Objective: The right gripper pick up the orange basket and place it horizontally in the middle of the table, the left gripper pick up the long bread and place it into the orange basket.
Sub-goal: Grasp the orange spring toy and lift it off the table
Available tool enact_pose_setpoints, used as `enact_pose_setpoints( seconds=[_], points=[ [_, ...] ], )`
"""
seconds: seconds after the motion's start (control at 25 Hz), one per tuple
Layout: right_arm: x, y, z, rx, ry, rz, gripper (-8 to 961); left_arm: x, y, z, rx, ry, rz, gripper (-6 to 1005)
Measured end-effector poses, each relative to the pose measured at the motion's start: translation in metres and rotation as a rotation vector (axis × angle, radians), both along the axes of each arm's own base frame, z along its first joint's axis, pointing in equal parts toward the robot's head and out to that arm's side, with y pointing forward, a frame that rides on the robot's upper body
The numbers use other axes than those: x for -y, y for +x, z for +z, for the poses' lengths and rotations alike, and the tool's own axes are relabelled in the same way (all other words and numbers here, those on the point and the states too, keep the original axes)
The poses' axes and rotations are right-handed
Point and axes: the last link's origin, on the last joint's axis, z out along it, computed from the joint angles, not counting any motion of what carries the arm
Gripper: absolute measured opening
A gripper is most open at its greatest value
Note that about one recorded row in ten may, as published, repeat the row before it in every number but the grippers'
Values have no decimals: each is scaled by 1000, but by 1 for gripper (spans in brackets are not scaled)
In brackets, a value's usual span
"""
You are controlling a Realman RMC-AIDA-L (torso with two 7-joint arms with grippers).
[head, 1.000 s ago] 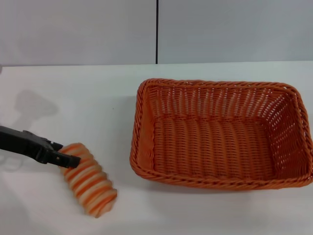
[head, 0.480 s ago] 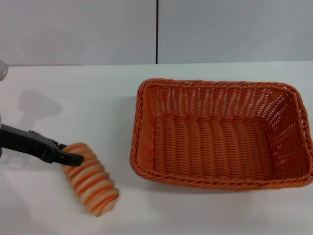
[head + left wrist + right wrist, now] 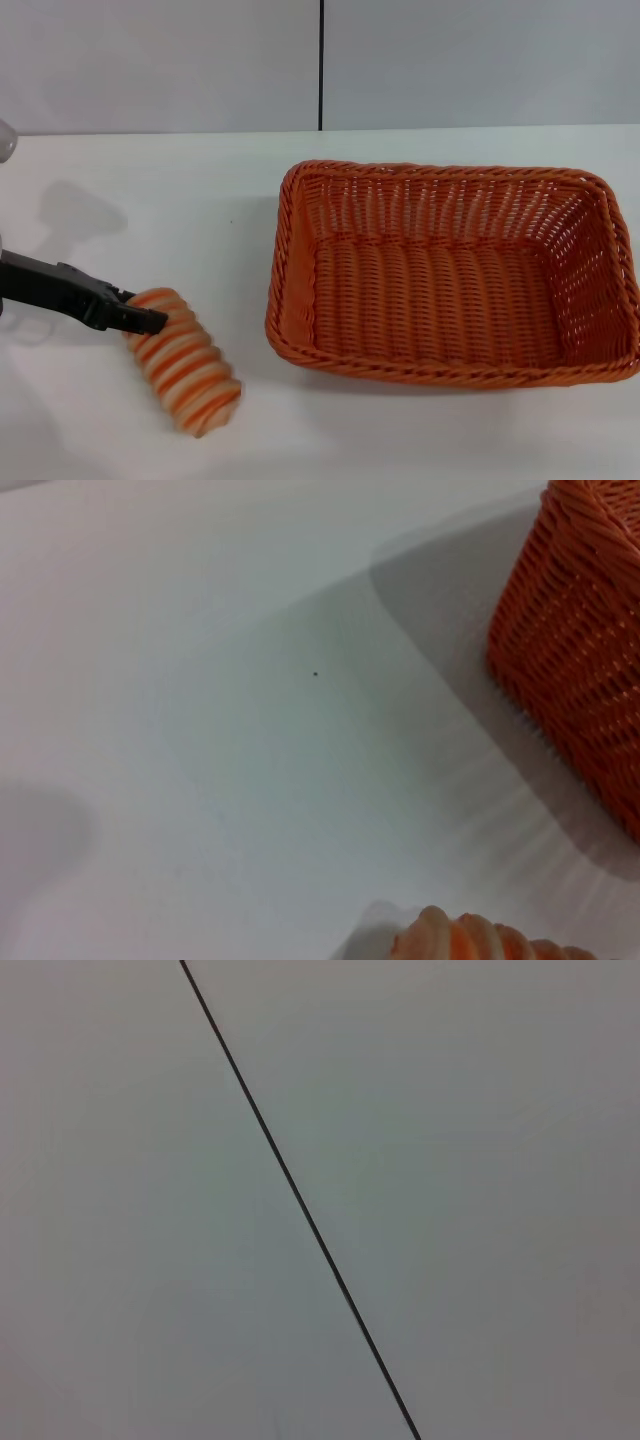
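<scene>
The orange basket point(image 3: 292, 250) lies lengthwise on the white table point(image 3: 160, 190), right of centre in the head view, with nothing inside it. One of its corners point(image 3: 580, 660) shows in the left wrist view. The long bread point(image 3: 185, 360), striped orange and cream, is at the front left, and its end point(image 3: 470, 938) peeks into the left wrist view. My left gripper point(image 3: 150, 320) reaches in from the left edge and is closing on the bread's upper end. The bread's free end looks blurred. The right gripper is out of view.
A grey wall with a black vertical seam point(image 3: 321, 65) stands behind the table; the right wrist view shows only this wall and the seam point(image 3: 300, 1200). Bare white tabletop lies between the bread and the basket.
The left gripper has drawn back slightly to the left. The bread's upper end followed it and the free end swung, now blurred. The basket has not moved.
</scene>
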Motion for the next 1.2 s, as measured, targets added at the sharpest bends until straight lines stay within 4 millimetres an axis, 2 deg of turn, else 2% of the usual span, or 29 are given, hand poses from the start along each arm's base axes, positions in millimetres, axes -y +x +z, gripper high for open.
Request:
enact_pose_setpoints(
  seconds=[0.24,0.48,1.0,1.16,1.2],
  points=[
    [1,4,1,-8,-3,-10,590,-1,3,2,0,1,-3,505],
    [1,4,1,-8,-2,-11,589,-6,7,16,-14,51,-30,445],
    [1,4,1,-8,-2,-10,591,-23,24,65,-100,228,-105,362],
    [-2,3,0,-15,-4,-6,591,-36,41,88,-133,290,-147,331],
    [-2,3,0,-15,-4,-6,591,-36,41,88,-133,290,-147,323]
  ],
)
